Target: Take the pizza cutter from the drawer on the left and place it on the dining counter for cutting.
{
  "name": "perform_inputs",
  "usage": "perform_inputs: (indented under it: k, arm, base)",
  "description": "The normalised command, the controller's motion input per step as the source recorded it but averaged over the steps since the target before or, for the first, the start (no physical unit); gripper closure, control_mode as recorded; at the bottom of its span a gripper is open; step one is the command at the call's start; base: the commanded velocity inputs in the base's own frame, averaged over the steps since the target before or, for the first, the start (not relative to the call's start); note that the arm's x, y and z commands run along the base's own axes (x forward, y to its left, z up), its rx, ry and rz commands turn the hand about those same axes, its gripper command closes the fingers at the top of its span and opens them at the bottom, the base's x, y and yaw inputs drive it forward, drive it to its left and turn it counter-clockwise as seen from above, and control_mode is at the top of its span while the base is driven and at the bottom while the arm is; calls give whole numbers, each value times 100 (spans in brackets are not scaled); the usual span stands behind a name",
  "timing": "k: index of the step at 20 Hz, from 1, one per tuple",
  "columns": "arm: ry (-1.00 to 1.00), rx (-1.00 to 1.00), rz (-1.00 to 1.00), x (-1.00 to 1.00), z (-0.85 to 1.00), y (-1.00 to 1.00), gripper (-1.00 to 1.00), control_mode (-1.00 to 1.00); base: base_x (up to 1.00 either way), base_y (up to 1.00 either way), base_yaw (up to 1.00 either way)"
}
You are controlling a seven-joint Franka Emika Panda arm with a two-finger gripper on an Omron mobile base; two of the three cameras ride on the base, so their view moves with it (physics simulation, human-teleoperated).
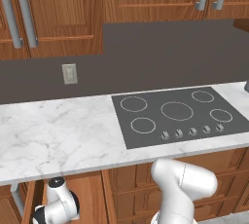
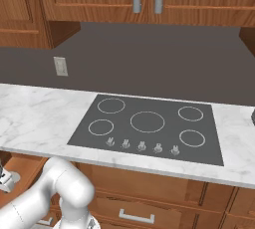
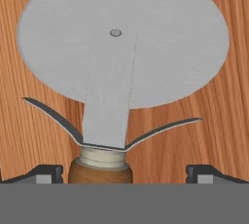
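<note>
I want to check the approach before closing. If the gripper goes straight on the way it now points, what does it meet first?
Most likely the pizza cutter: its brown handle sits between the open jaws of the gripper, the wheel just beyond. Under it lies the drawer floor. Depth is hard to judge.

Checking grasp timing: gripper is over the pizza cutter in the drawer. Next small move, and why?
Probably close on the handle. In the hand view the gripper is open, one fingertip on each side of the pizza cutter's brown handle, which sits between them, closer to the left one, on the drawer floor. If depth looks short, ease down slightly first.
</note>
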Motion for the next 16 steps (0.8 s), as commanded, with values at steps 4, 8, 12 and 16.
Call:
perform_inputs:
  k: [4, 8, 12, 16]
  arm:
    - [0, 0, 0, 0, -16, 4, -100, -100]
    - [0, 0, 0, 0, -9, 3, -100, -100]
    - [0, 0, 0, 0, -8, 3, -100, -100]
    - [0, 0, 0, 0, -21, 6, -100, -100]
  base:
    - [0, 0, 0]
    - [0, 0, 0]
    - [0, 0, 0]
    - [0, 0, 0]
